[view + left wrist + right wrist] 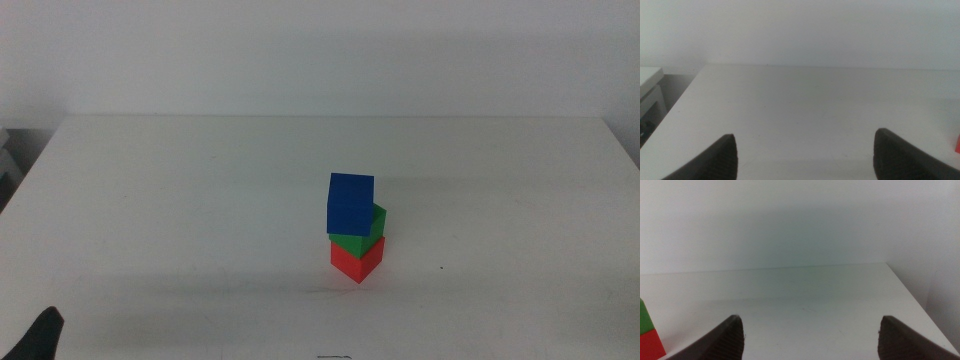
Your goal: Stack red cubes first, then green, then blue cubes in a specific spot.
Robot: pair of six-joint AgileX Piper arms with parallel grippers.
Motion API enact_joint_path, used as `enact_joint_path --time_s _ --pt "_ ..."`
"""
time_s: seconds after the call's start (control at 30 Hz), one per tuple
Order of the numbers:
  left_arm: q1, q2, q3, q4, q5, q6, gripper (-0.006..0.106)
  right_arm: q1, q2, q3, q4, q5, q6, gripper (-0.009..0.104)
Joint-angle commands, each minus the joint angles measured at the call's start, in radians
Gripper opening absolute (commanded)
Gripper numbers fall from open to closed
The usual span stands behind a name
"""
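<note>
A stack of three cubes stands on the white table (180, 200), right of centre in the middle view. The red cube (357, 260) is at the bottom, the green cube (366, 232) sits on it, and the blue cube (350, 203) is on top, shifted a little left and twisted. My left gripper (805, 152) is open and empty at the near left edge; its tip shows in the middle view (40, 335). My right gripper (812, 335) is open and empty, out of the middle view. The right wrist view shows the red cube (651, 344) and green cube (645, 316) at its edge.
The table's left edge shows in the left wrist view, with a grey-white object (649, 95) beyond it. The table's right edge (912, 297) shows in the right wrist view. A white wall stands behind the table.
</note>
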Motion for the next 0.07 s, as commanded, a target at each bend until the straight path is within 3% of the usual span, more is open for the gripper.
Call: enact_joint_path --time_s 0.0,0.03 --pt "0.001 -0.022 -0.003 -0.002 -0.073 -0.002 0.092 -0.006 -0.023 -0.018 -0.008 -0.073 -0.01 0.094" --pt "0.001 -0.022 -0.003 -0.002 -0.073 -0.002 0.092 -0.006 -0.023 -0.018 -0.008 -0.073 -0.01 0.094"
